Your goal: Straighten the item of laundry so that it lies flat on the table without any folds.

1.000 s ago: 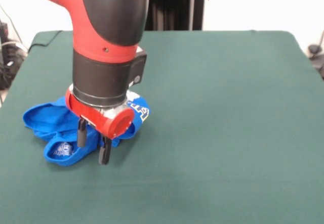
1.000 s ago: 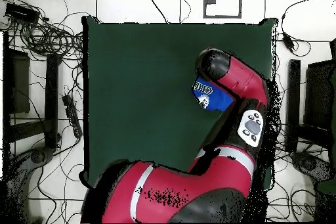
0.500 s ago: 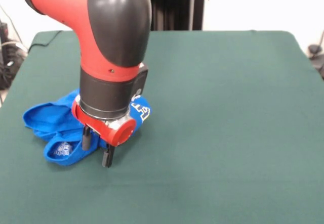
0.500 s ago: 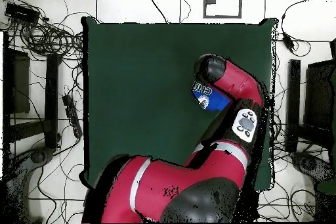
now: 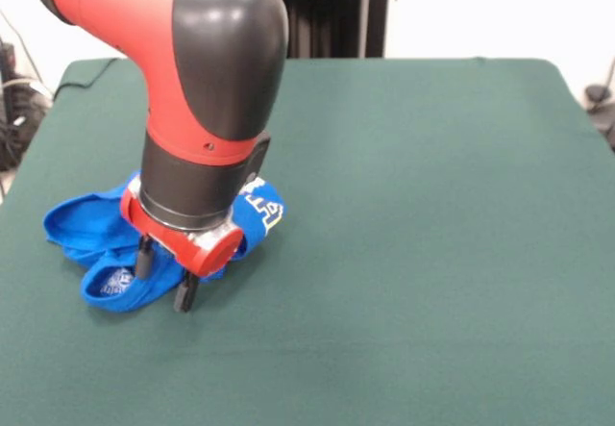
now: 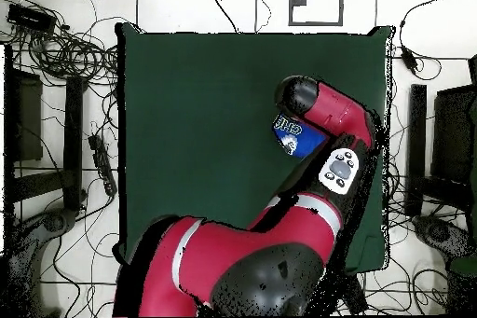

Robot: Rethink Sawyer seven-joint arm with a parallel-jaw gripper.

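Note:
The item of laundry is a bright blue shirt lying crumpled in folds near the left side of the green table. A strip of white lettering shows at its right end, and a small white print on its front fold. My gripper points down at a slant over the shirt's front part. Its two black fingers stand apart, open, with blue cloth showing between them. In the overhead view only a piece of the shirt peeks out from under the red arm, which hides the gripper.
The shirt lies close to the table's left edge in the front view. Cables and dark equipment surround the table on the floor. A black stand rises behind the far edge.
The arm has shifted left along the shirt's front fold, and the fingers have stayed apart. The shirt has barely moved.

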